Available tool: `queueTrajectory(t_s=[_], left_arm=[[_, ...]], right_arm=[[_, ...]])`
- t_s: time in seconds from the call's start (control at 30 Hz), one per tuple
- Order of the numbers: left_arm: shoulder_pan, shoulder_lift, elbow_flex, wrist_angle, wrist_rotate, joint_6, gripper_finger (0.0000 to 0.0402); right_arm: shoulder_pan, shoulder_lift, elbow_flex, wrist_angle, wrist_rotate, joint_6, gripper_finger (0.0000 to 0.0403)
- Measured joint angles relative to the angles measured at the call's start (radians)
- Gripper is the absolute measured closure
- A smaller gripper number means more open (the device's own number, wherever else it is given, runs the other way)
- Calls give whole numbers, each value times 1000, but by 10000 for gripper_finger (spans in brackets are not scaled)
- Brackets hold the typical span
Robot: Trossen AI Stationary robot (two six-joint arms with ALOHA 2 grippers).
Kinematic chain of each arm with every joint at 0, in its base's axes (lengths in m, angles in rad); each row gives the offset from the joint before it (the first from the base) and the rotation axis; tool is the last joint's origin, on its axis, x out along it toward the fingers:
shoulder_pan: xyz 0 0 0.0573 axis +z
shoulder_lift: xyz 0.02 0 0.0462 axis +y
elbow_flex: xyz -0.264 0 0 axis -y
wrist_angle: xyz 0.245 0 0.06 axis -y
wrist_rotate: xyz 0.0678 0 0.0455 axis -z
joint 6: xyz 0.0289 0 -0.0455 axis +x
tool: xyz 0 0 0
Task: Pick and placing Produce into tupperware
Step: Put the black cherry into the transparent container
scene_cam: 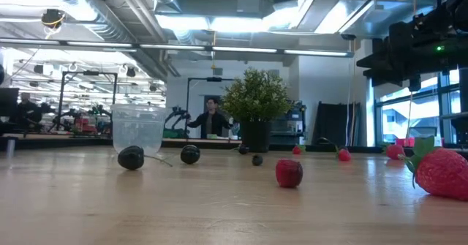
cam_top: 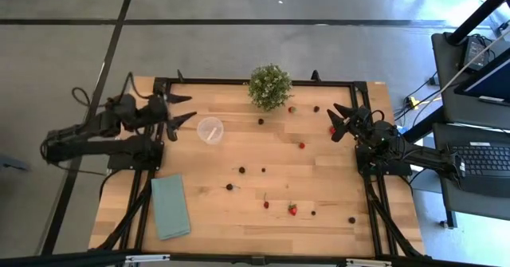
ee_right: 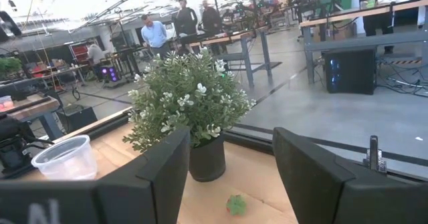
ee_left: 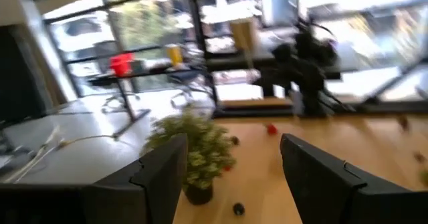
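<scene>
The tupperware (cam_top: 210, 130) is a small clear round cup, standing upright on the wooden table left of centre, also seen in the low view (scene_cam: 138, 128) and the right wrist view (ee_right: 67, 158). The produce lies scattered on the tabletop: small red strawberries (cam_top: 292, 210) (scene_cam: 289, 173) and dark round berries (cam_top: 241, 170) (scene_cam: 131, 158). My left gripper (cam_top: 180, 110) hangs open above the table's far left, just left of the cup, its fingers apart in its wrist view (ee_left: 231, 177). At the far right my right gripper (cam_top: 338, 120) is open too (ee_right: 231, 177), with a strawberry (cam_top: 332, 129) close by its fingertips.
A bushy green potted plant (cam_top: 269, 86) stands at the middle of the far edge. A flat teal cloth (cam_top: 170, 206) lies at the near left. A black frame (cam_top: 239, 81) edges the table. People stand in the room beyond (ee_right: 154, 31).
</scene>
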Motion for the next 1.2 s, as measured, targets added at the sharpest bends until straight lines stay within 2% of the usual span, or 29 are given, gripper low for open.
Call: queueTrajectory(t_s=[0.2,0.43,0.53,0.83,1.03,1.2], left_arm=[[-163,261,193,-134,-48,46,170],[-401,548,367,-240,-285,-5,170],[-477,658,442,-262,-339,-66,170],[-629,897,583,-307,-341,-348,170],[-672,1034,592,-378,-333,-535,170],[-688,1135,592,-416,-274,-675,170]], right_arm=[[0,0,0,0,0,-2,186],[0,0,0,0,0,-2,186],[0,0,0,0,0,-2,186],[0,0,0,0,-1,-3,186],[0,0,0,0,-1,-3,186],[0,0,0,0,-1,-3,186]])
